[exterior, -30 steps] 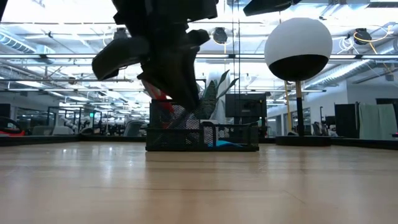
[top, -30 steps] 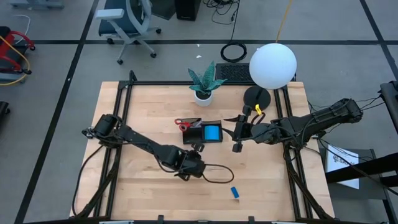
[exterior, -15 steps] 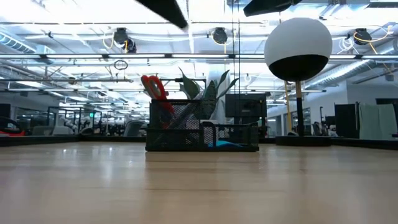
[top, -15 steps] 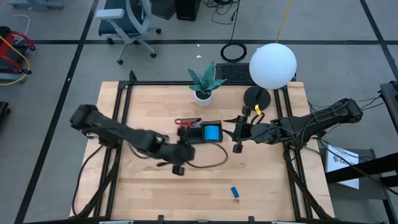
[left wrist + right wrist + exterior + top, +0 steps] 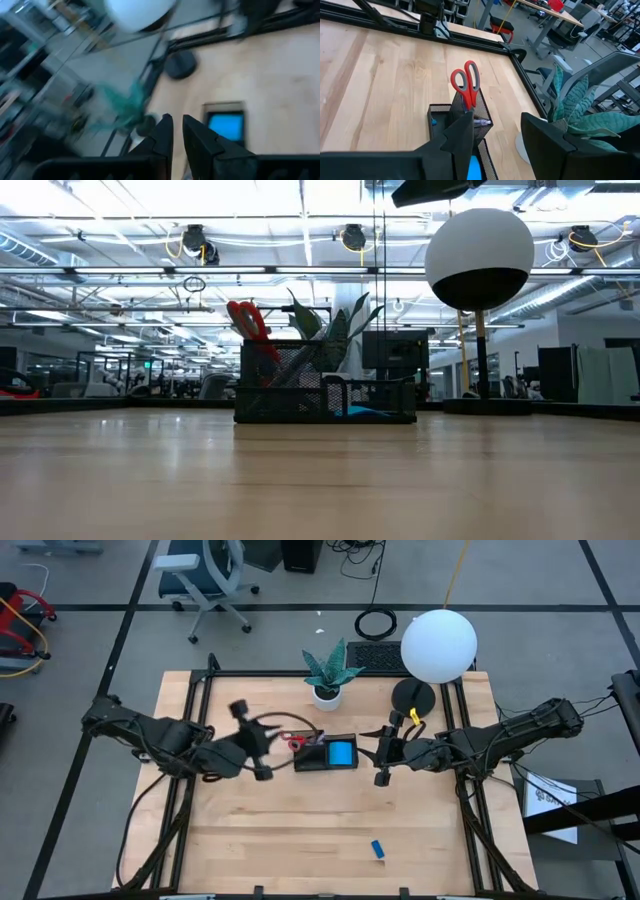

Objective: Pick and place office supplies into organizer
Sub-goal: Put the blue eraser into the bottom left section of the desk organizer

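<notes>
Nearest the front edge of the light wooden table [image 5: 250,840], a small blue block [image 5: 378,849] lies alone, well apart from everything else; judged to be the one supply not yet put away. Mid-table stands the low black mesh organizer [image 5: 325,753]: the square blue note pad [image 5: 341,753] lies flat in its low compartment, and the red-handled scissors [image 5: 465,85] stand handles-up in the taller cup, blades down so the cup wall props them. A pen seems to sit beside them; colour unclear. Left gripper [image 5: 262,754] hovers just beside the organizer's scissors end, fingers nearly together with only a slit between, nothing seen in them. Right gripper [image 5: 381,764] waits near the opposite end, fingers partly apart and empty, facing the organizer. Farther back: potted green plant [image 5: 327,675], then the white globe lamp [image 5: 439,644].
</notes>
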Robot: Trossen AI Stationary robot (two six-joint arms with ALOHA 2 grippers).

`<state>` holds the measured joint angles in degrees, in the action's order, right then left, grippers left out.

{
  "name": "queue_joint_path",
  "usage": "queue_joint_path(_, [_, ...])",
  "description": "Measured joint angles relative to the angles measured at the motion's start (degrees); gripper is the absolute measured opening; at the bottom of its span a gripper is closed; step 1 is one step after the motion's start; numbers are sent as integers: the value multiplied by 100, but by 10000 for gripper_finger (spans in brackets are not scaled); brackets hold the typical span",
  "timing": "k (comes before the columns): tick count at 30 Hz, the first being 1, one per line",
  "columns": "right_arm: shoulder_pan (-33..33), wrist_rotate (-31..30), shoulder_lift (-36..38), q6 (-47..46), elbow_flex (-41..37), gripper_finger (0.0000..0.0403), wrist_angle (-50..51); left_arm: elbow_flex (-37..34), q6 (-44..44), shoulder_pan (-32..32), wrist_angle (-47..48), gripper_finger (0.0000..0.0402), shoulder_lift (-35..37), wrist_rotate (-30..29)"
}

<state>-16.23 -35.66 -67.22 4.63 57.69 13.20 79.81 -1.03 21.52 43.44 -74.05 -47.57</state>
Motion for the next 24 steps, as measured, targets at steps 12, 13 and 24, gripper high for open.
queue_joint_path(12, [-27, 948, -195, -562, 0, 155, 178, -345, -2306, 4, 2002, 51, -94, -1494])
queue_joint_path(13, [-35, 1055, -227, -576, 0, 155, 168, -435, -2333, 4, 1994, 51, -88, -1545])
queue_joint_path(24, [-164, 2394, -640, -599, 0, 155, 428, -750, -2032, -116, 1971, 51, -62, -1847])
